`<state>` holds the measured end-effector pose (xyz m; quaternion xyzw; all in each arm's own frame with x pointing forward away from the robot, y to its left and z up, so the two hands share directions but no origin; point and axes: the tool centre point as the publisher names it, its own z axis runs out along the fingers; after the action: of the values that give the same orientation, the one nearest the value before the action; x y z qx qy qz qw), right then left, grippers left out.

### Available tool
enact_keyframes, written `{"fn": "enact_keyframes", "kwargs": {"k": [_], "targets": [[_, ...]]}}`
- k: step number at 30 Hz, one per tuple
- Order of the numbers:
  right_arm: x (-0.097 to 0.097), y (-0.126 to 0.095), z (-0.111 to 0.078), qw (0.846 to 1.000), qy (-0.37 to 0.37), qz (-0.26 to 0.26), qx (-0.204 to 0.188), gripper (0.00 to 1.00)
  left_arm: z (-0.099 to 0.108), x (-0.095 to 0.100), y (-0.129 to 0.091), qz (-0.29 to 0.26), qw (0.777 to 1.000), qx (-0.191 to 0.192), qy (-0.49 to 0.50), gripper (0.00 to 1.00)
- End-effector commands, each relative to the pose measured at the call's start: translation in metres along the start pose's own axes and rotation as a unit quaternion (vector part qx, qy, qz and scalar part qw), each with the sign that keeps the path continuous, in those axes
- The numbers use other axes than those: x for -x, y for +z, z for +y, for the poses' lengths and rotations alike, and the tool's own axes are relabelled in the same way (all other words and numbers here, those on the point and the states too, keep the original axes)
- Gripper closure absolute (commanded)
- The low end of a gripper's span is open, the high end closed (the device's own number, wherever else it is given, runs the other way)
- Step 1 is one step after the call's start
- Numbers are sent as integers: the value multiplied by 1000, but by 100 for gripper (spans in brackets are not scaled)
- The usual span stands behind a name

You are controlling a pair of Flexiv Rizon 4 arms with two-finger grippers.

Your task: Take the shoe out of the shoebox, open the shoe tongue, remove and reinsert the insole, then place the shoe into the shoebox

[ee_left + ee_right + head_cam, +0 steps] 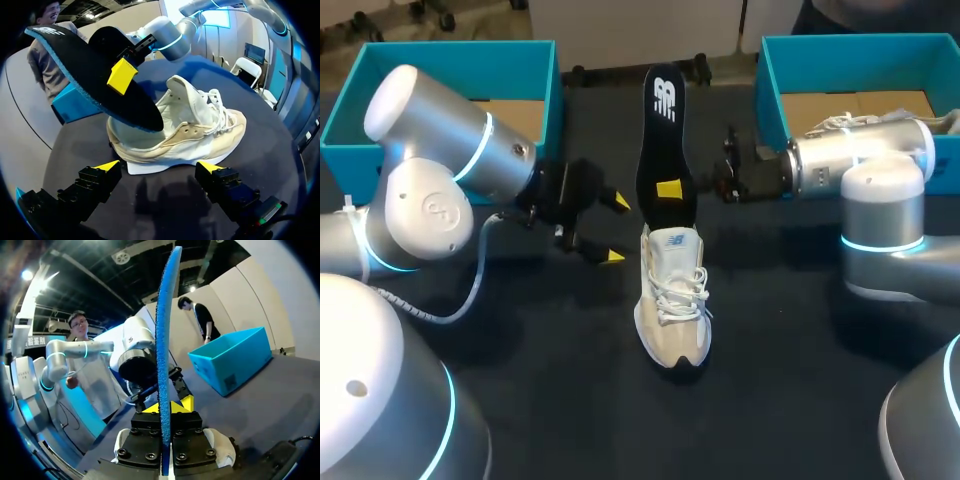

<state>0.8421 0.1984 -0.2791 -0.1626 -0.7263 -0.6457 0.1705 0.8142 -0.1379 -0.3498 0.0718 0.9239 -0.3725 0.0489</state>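
1. Two teal boxes stand at the table's (790,340) far corners. The left shoebox (440,60) lies behind and outward of the left gripper (616,230), well apart from it, with bare cardboard showing on its floor.
2. The left gripper hangs low over the table with its yellow-tipped fingers (620,203) spread wide and nothing between them. In its wrist view, the left gripper (160,167) faces the side of the shoe (200,125), which sits just ahead of the two tips without touching them.
3. The white lace-up shoe (672,300) stands upright on its sole, between the two grippers and a little nearer the robot than either, with its toe pointing away from both.
4. The black insole (665,150) rises steeply from the shoe's opening, blue foam edge showing. Its lower end (145,117) dips into the collar, and its upper end leans away over the table.
5. The right gripper (672,190) comes in from the side and clamps the insole near its lower part, one yellow tip (121,76) pressed flat on the black face. In its wrist view, the right gripper (166,412) has both fingers closed on the insole's (165,315) thin edge, with the shoe (222,447) directly below it.
6. The right shoebox (770,70) sits behind the right arm and holds a second white shoe (840,122).
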Motion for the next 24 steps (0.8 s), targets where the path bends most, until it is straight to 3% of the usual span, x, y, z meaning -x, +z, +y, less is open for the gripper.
{"fn": "enact_keyframes", "kwargs": {"k": [1, 10, 16, 24], "targets": [[0, 2, 0, 1000, 0, -1, 0, 100, 0, 0, 0, 0, 1000, 1, 0, 0], [14, 1, -10, 1000, 1, -14, -6, 100, 0, 0, 0, 0, 1000, 1, 0, 0], [15, 0, -15, 1000, -4, -24, 8, 100, 0, 0, 0, 0, 1000, 1, 0, 0], [18, 4, -27, 1000, -5, -15, -2, 100, 0, 0, 0, 0, 1000, 1, 0, 0]]}}
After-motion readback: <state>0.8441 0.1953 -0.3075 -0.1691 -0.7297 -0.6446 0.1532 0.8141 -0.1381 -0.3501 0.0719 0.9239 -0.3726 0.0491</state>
